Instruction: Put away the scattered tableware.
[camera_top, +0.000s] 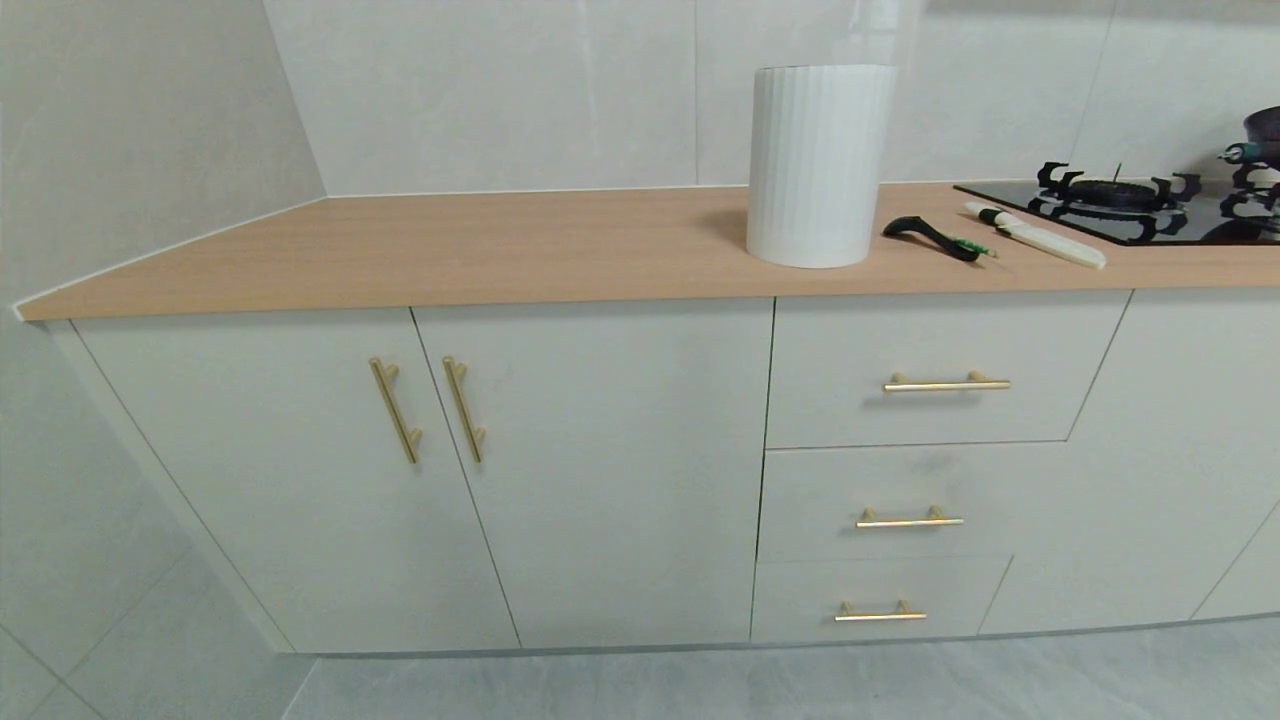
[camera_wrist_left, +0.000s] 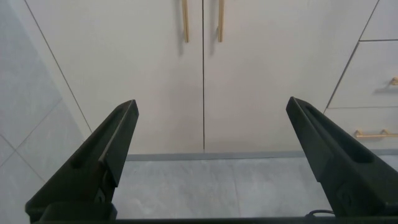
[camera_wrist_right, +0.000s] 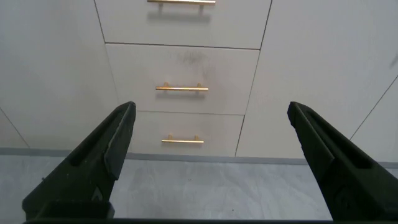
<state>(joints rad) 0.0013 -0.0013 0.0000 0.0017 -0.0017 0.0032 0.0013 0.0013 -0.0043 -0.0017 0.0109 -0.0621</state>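
Note:
On the wooden countertop (camera_top: 480, 250) lie a black-handled peeler (camera_top: 935, 238) and a white knife (camera_top: 1040, 237), both just right of a tall white ribbed holder (camera_top: 818, 165). My left gripper (camera_wrist_left: 211, 109) is open, held low in front of the double cabinet doors (camera_wrist_left: 203, 62), with nothing between its fingers. My right gripper (camera_wrist_right: 211, 112) is open too, low before the stack of drawers (camera_wrist_right: 181, 81), and holds nothing.
A black gas hob (camera_top: 1140, 205) sits at the countertop's right end with a dark pot (camera_top: 1262, 125) on it. Below are two doors with gold handles (camera_top: 430, 410) and three drawers (camera_top: 930, 470). Grey tiled floor (camera_top: 700, 685) runs along the cabinet base.

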